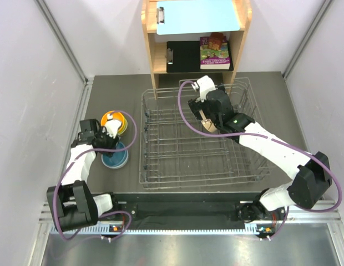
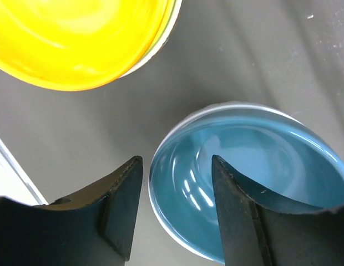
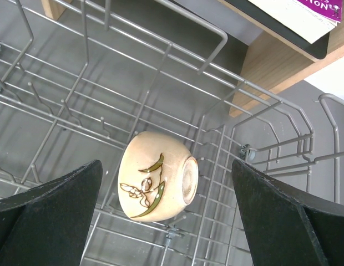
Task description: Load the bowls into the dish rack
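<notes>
The silver wire dish rack (image 1: 145, 138) fills the middle of the table. A beige bowl with a leaf pattern (image 3: 155, 183) lies on its side in the rack's far right part, and it also shows in the top view (image 1: 208, 125). My right gripper (image 3: 166, 166) is open above it, with a finger on either side and not touching it; it sits over the rack (image 1: 205, 113). Left of the rack are a blue bowl (image 1: 115, 157) and an orange bowl (image 1: 114, 122). My left gripper (image 2: 176, 160) is open astride the blue bowl's (image 2: 261, 177) far rim. The orange bowl (image 2: 77, 39) is beyond it.
A wooden shelf unit (image 1: 152, 55) stands behind the rack, holding a light blue clipboard (image 1: 197, 15), a black clipboard (image 1: 183, 55) and a book (image 1: 215, 51). Its corner shows in the right wrist view (image 3: 272, 72). Pale walls close in both sides.
</notes>
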### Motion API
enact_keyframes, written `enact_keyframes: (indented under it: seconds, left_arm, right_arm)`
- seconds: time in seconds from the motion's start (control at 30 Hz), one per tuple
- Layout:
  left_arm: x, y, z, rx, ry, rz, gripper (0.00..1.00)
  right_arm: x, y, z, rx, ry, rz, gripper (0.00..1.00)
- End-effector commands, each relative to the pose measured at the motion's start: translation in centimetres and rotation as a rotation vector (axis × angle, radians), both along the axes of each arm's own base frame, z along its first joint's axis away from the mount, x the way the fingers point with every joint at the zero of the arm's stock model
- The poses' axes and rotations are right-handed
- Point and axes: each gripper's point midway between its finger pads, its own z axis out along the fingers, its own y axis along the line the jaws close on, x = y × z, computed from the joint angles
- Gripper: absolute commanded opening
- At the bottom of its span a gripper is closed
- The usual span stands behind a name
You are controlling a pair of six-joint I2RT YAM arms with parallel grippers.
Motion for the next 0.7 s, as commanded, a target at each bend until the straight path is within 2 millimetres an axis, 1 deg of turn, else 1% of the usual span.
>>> enact_keyframes:
  seconds: [0.0, 0.03, 0.07, 0.13, 0.17, 0.27, 0.33, 0.67]
  left_arm:
    - [2.4, 0.3, 1.9, -0.002, -0.085, -0.030, 0.55]
    - [2.4, 0.3, 1.9, -0.005, -0.081, -0.030, 0.51]
    - [2.5, 0.2, 2.0, -0.009, -0.084, -0.030, 0.39]
    - [2.6, 0.2, 2.2, -0.013, -0.085, -0.028, 0.26]
    - [2.6, 0.1, 2.2, -0.017, -0.084, -0.030, 0.14]
    - [2.7, 0.2, 2.8, -0.016, -0.094, -0.025, 0.00]
    - [2.6, 0.2, 3.1, -0.019, -0.096, -0.023, 0.00]
    - [2.9, -0.1, 6.1, -0.034, -0.134, -0.019, 0.00]
  right_arm:
    - [-0.1, 0.9, 1.7, 0.036, -0.037, 0.026, 0.99]
    - [-0.1, 0.9, 1.9, 0.039, -0.040, 0.025, 0.99]
    - [-0.1, 0.9, 1.8, 0.036, -0.039, 0.026, 0.99]
    - [-0.1, 0.9, 1.8, 0.037, -0.039, 0.027, 0.99]
    - [-0.1, 1.0, 1.8, 0.036, -0.037, 0.029, 0.99]
    - [-0.1, 0.9, 1.7, 0.035, -0.036, 0.027, 0.98]
    - [0.0, 1.0, 1.7, 0.037, -0.037, 0.027, 0.99]
    - [0.0, 1.0, 1.8, 0.037, -0.037, 0.027, 0.98]
